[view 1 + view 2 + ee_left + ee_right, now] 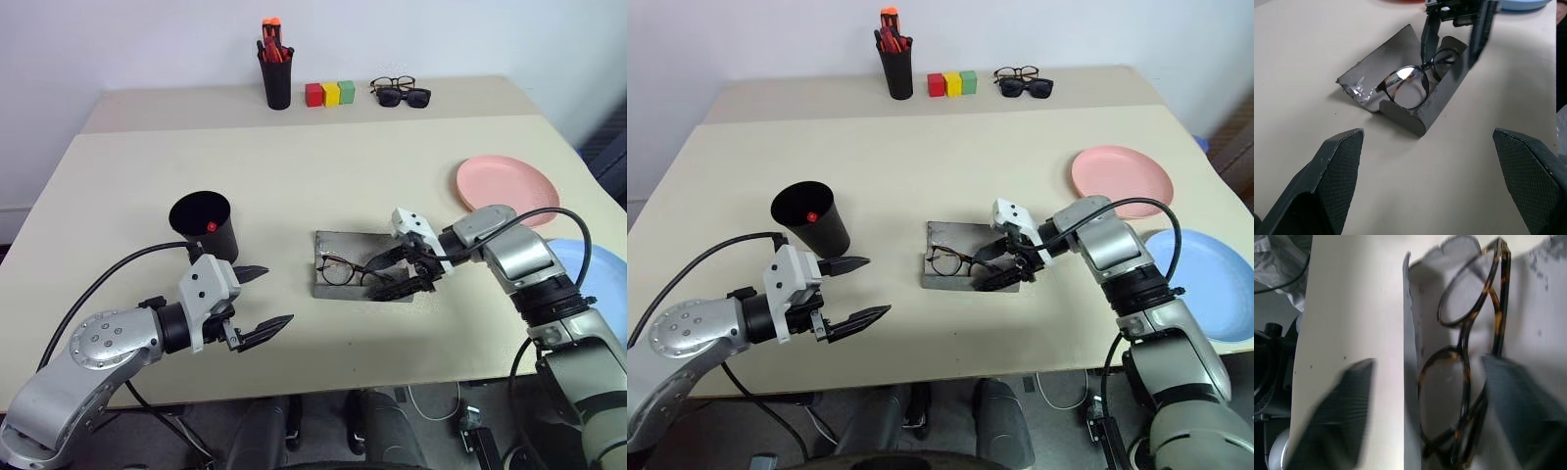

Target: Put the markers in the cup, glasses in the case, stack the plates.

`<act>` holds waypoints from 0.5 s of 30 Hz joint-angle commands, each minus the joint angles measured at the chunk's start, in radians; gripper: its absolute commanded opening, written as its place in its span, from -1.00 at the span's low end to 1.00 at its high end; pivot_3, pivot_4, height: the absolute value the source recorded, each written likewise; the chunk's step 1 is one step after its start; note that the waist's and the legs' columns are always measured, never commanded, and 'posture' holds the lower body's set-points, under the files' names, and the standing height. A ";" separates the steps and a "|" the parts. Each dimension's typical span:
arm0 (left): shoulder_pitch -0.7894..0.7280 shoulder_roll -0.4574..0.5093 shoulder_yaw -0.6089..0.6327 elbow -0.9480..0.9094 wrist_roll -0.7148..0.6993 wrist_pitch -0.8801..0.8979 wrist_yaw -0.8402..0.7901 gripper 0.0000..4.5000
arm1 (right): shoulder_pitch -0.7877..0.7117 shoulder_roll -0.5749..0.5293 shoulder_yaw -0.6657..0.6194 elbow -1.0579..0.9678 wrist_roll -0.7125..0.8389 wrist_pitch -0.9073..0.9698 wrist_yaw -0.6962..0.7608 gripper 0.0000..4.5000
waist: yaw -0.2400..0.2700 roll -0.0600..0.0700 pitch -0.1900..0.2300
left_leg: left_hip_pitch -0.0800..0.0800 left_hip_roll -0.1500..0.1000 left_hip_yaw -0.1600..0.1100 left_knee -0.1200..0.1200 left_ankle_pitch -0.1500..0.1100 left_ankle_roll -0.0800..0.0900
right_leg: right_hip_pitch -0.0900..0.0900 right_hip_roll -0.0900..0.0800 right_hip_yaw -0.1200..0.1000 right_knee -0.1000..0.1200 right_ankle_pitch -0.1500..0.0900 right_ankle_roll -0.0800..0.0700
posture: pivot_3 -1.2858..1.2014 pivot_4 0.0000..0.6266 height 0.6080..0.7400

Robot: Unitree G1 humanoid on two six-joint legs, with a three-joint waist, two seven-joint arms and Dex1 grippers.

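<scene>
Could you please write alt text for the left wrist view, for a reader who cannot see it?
Round tortoiseshell glasses lie inside an open grey case on a beige table, with the right gripper open just above them. The left gripper is open in the foreground, apart from the case.

Both arms: silver-grey metal shells, black joint segments between. Left gripper: white block housing at wrist, two black tapered fingers with textured cross-hatched pads. Round silver cap with ring of small screws on left arm, nearer table front edge. Black cable loops from each arm. Right gripper: white housing, black fingers, black linkage; grey ribbed sleeve further up right arm.
</scene>
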 commanded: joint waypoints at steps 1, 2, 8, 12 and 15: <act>-0.044 -0.007 0.023 -0.011 -0.010 -0.013 0.005 0.92 | 0.006 -0.054 -0.089 -0.077 0.068 0.078 -0.010 0.97 | 0.003 0.000 0.000 | 0.000 0.000 0.000 0.000 0.000 0.000 | 0.000 0.000 0.000 0.000 0.000 0.000 | 0.03 -0.52 1.00; -0.067 -0.009 0.016 0.000 -0.013 -0.013 0.001 0.92 | 0.019 -0.078 -0.126 -0.114 0.099 0.114 -0.015 0.97 | 0.006 0.000 0.000 | 0.000 0.000 0.000 0.000 0.000 0.000 | 0.000 0.000 0.000 0.000 0.000 0.000 | 0.03 -0.52 1.00; -0.197 -0.017 -0.055 0.085 -0.009 -0.025 -0.074 0.92 | 0.190 -0.177 -0.336 -0.391 0.260 0.295 -0.123 0.97 | 0.025 0.000 0.000 | 0.000 0.000 0.000 0.000 0.000 0.000 | 0.000 0.000 0.000 -0.001 0.000 0.000 | 0.03 -0.52 1.00; -0.317 -0.044 -0.118 0.166 -0.011 -0.010 -0.120 0.67 | 0.333 -0.177 -0.487 -0.562 0.338 0.408 -0.272 1.00 | 0.026 -0.001 0.000 | 0.000 0.000 0.000 0.000 0.000 0.000 | 0.001 0.000 0.000 -0.001 0.000 0.000 | 0.03 -0.52 1.00; -0.440 -0.074 -0.161 0.231 -0.042 0.039 -0.156 0.08 | 0.442 -0.139 -0.591 -0.675 0.391 0.477 -0.396 1.00 | 0.025 -0.001 0.000 | 0.000 0.000 0.000 0.002 0.000 0.000 | 0.002 0.000 0.000 -0.002 0.000 0.000 | 0.03 -0.52 1.00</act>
